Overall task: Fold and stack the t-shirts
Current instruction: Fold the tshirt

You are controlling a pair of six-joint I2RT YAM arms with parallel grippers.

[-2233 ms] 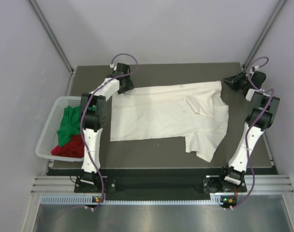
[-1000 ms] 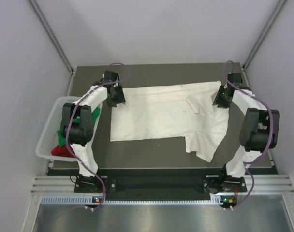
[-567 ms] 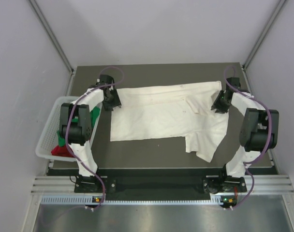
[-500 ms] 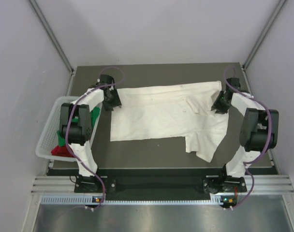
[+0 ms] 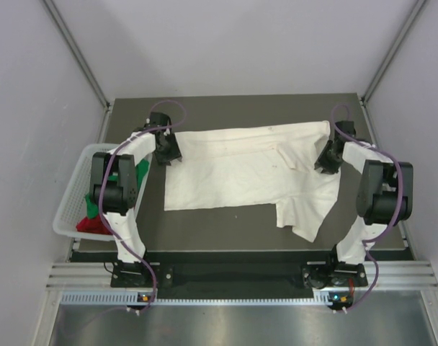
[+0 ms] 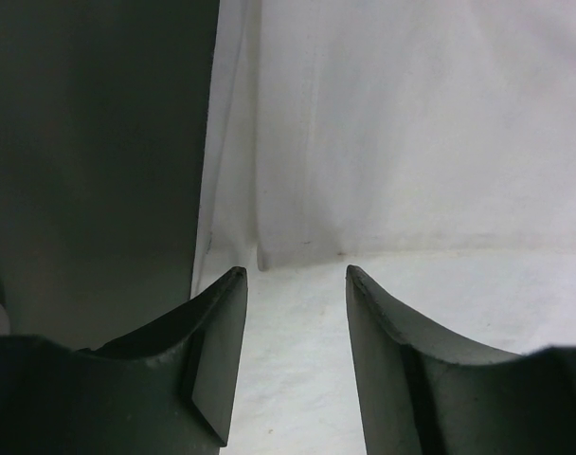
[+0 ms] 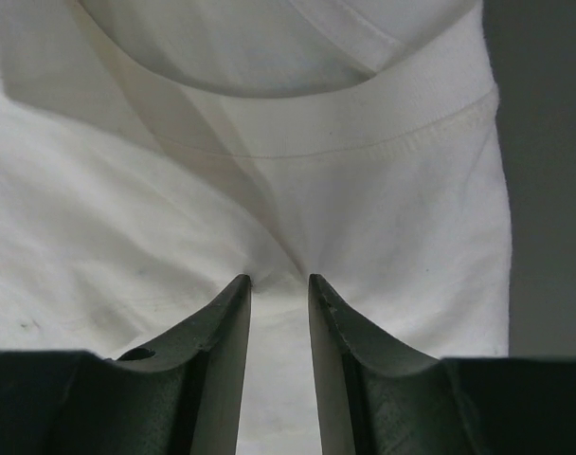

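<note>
A cream-white t-shirt (image 5: 240,169) lies spread on the dark table (image 5: 226,223), one sleeve hanging toward the front right. My left gripper (image 5: 168,153) is low over its far left edge. In the left wrist view that gripper (image 6: 293,280) stands open astride the cream cloth (image 6: 411,142), near the cloth's edge. My right gripper (image 5: 324,162) is on the shirt's right side. In the right wrist view its jaws (image 7: 279,284) stand narrow, with the tips apart over the cream cloth (image 7: 269,142). A green t-shirt (image 5: 141,171) and a red t-shirt (image 5: 91,225) lie in the basket.
A white mesh basket (image 5: 69,198) stands off the table's left edge, partly hidden by my left arm. Grey walls close in the back and both sides. Bare dark table (image 6: 99,142) shows left of the shirt and to its right (image 7: 549,142).
Both arms moved from the far corners to the shirt's left and right edges. The left jaws have narrowed a little. The small flap near the right gripper still shows.
</note>
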